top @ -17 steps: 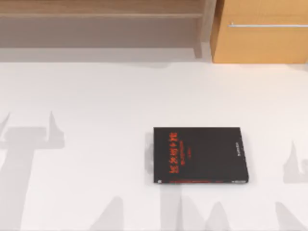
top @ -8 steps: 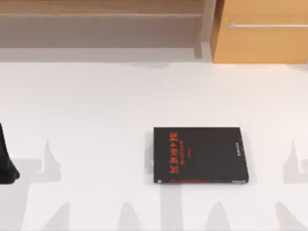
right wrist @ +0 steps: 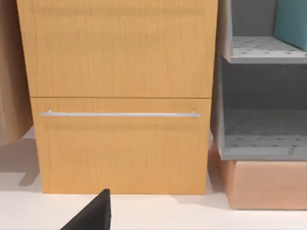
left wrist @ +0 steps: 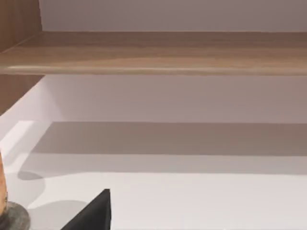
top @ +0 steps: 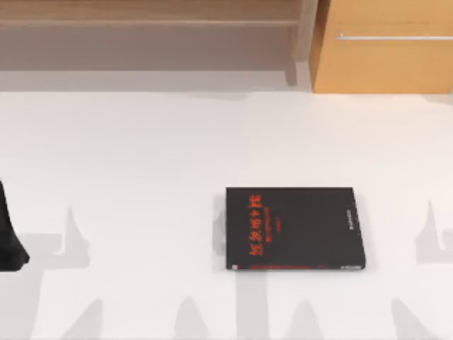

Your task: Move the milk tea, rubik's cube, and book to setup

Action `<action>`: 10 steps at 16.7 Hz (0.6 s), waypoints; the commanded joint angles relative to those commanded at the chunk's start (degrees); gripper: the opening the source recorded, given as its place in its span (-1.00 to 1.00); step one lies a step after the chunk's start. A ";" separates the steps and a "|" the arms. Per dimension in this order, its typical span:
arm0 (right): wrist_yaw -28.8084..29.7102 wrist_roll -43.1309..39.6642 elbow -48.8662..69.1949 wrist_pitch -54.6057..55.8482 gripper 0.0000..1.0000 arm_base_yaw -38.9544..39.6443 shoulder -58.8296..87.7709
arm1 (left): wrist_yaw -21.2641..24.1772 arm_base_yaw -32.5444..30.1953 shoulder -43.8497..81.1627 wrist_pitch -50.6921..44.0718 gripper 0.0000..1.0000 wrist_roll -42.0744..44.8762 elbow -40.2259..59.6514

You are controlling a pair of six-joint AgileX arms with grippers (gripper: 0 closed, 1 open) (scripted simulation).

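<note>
A black book [top: 296,228] with red lettering lies flat on the white table [top: 141,156], a little right of centre and in the lower half of the top view, spine edge toward the bottom of the frame. At the far left edge of that view a dark shape [top: 10,237], probably part of the left arm, reaches in well apart from the book; whether either gripper is spread or pressed together cannot be told. Along the top of the frame run a wooden shelf [top: 148,32] and, to its right, an orange-brown cabinet [top: 386,60]. The right wrist view faces that cabinet's drawer front with its silver handle [right wrist: 120,114], beside a grey open rack [right wrist: 261,129]. The left wrist view looks under the wooden shelf board [left wrist: 158,52] and catches an orange object on a grey base [left wrist: 10,213] at its lower left corner
</note>
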 joint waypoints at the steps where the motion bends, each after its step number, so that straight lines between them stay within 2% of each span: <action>1: -0.71 0.00 2.21 1.16 1.00 -0.77 2.42 | 0.00 0.00 0.00 0.00 1.00 0.00 0.00; 5: -4.47 0.00 14.85 7.20 1.00 -4.82 18.13 | 0.00 0.00 0.00 0.00 1.00 0.00 0.00; 10: -9.53 -0.10 34.34 15.32 1.00 -10.30 49.24 | 0.00 0.00 0.00 0.00 1.00 0.00 0.00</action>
